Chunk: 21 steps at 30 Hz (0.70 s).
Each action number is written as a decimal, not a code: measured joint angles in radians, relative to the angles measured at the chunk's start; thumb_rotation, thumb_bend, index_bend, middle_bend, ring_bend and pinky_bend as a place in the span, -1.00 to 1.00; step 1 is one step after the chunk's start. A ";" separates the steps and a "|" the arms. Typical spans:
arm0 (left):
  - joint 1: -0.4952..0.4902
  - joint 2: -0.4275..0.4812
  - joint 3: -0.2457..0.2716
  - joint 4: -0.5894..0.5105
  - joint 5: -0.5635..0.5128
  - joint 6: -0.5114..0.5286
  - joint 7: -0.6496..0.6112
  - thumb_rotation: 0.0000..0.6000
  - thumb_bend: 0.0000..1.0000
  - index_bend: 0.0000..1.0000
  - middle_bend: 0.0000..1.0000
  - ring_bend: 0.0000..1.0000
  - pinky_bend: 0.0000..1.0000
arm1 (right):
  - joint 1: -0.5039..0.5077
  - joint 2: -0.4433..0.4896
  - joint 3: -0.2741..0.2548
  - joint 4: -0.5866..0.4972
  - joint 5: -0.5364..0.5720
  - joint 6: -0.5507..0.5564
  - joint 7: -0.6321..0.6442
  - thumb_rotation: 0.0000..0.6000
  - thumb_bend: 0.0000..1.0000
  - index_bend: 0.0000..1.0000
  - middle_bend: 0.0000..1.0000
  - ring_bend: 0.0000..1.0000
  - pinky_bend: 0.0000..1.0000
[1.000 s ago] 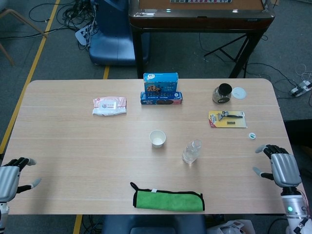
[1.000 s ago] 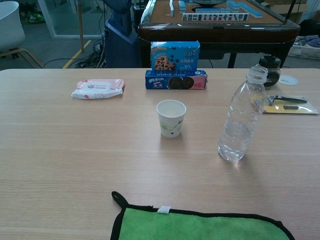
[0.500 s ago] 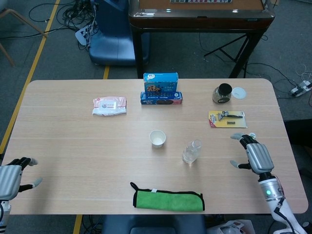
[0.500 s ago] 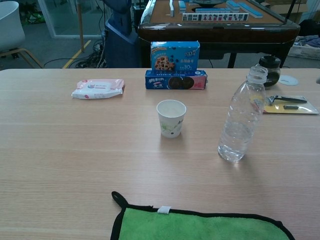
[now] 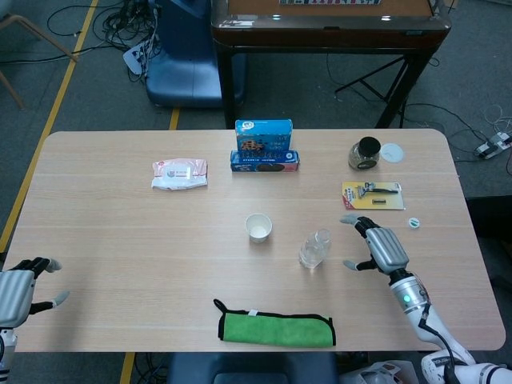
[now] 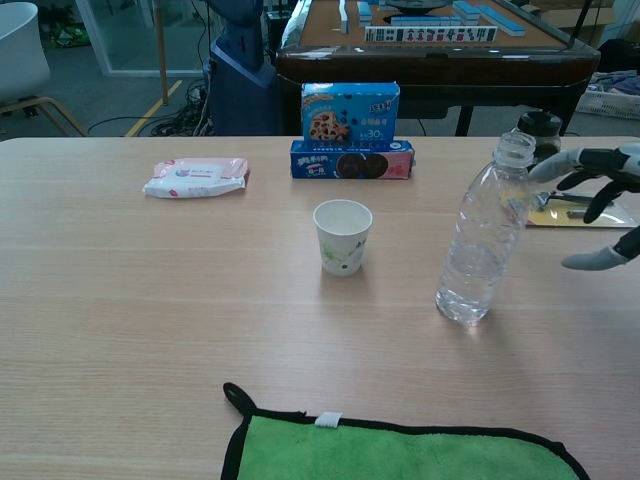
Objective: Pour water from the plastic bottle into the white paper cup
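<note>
A clear plastic bottle (image 5: 314,249) (image 6: 484,235) stands upright and uncapped near the table's middle, with a little water in it. The white paper cup (image 5: 258,228) (image 6: 343,236) stands upright to its left, a short gap between them. My right hand (image 5: 374,242) (image 6: 598,201) hovers just right of the bottle, fingers spread, holding nothing and not touching it. My left hand (image 5: 19,284) stays at the table's near left corner, fingers apart and empty; the chest view does not show it.
A green cloth (image 5: 276,328) (image 6: 400,448) lies at the front edge. Blue cookie boxes (image 5: 265,146) (image 6: 351,130) and a wipes pack (image 5: 180,173) sit behind the cup. A razor card (image 5: 373,195), dark jar (image 5: 366,153), white lid (image 5: 392,152) and bottle cap (image 5: 414,223) lie at right.
My right hand has travelled left from the table's right edge to just beside the bottle, and now shows in the chest view. The left hand, bottle and cup have not moved.
</note>
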 measured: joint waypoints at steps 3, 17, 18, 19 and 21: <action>0.000 0.000 -0.001 0.001 -0.004 -0.001 0.002 1.00 -0.93 -0.08 -0.03 -0.09 0.33 | 0.024 -0.025 -0.001 0.024 -0.005 -0.022 0.017 1.00 -1.00 -0.58 -0.68 -0.68 -0.26; 0.003 0.007 -0.007 -0.003 -0.017 0.002 0.006 1.00 -0.93 -0.07 -0.03 -0.09 0.33 | 0.101 -0.068 -0.024 0.062 -0.029 -0.088 0.060 1.00 -1.00 -0.58 -0.67 -0.68 -0.26; 0.003 0.007 -0.007 -0.003 -0.018 0.002 0.007 1.00 -0.93 -0.07 -0.03 -0.09 0.33 | 0.105 -0.070 -0.024 0.064 -0.030 -0.092 0.061 1.00 -1.00 -0.58 -0.67 -0.68 -0.26; 0.003 0.007 -0.007 -0.003 -0.020 0.001 0.007 1.00 -0.93 -0.07 -0.03 -0.09 0.33 | 0.109 -0.073 -0.025 0.068 -0.030 -0.095 0.062 1.00 -1.00 -0.58 -0.67 -0.68 -0.26; 0.003 0.007 -0.008 -0.001 -0.023 -0.001 0.008 1.00 -0.93 -0.07 -0.03 -0.09 0.33 | 0.119 -0.080 -0.027 0.077 -0.030 -0.104 0.065 1.00 -1.00 -0.58 -0.67 -0.68 -0.26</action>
